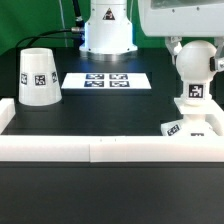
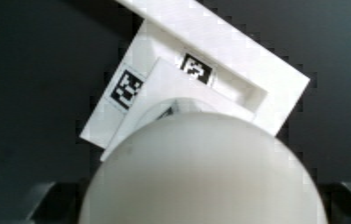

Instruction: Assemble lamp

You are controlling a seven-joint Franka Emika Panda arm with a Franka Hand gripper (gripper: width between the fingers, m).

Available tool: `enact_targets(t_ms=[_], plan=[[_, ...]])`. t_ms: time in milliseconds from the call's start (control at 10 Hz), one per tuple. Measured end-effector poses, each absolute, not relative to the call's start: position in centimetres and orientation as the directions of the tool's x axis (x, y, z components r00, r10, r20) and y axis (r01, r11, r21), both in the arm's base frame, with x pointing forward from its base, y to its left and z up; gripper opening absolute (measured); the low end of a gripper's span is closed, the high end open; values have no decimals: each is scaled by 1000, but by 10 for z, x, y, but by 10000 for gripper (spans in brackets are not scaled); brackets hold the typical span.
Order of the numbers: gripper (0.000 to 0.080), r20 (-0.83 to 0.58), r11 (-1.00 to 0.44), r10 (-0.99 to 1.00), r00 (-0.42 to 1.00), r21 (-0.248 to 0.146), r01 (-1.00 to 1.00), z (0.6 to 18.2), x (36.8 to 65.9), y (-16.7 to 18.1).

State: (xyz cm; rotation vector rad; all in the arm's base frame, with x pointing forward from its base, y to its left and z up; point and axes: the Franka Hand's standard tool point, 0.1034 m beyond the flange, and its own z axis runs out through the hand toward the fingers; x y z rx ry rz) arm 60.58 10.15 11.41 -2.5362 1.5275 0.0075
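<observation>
The round white bulb (image 1: 194, 62) stands upright on the flat square base (image 1: 176, 127) at the exterior view's right, its tagged neck down on the base. My gripper (image 1: 194, 50) comes down from above with a finger on either side of the ball and is shut on it. In the wrist view the bulb (image 2: 198, 170) fills the space between my dark fingers (image 2: 47, 205), and the base (image 2: 190, 75) with its tags lies beyond it. The cone-shaped shade (image 1: 39, 78) stands alone at the exterior view's left, wide end down.
The marker board (image 1: 106, 81) lies flat at the back middle, in front of the arm's pedestal (image 1: 107, 35). A low white wall (image 1: 100, 149) runs across the near part and up both sides of the black table.
</observation>
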Motion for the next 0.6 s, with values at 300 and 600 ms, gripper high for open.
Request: enact_targets(t_ms=[300,600], plan=[[670,-89,-512,-844,528,-158,-844,114,605,103],[698,-36,-734,-661,750,-180,-655,115,607,102]])
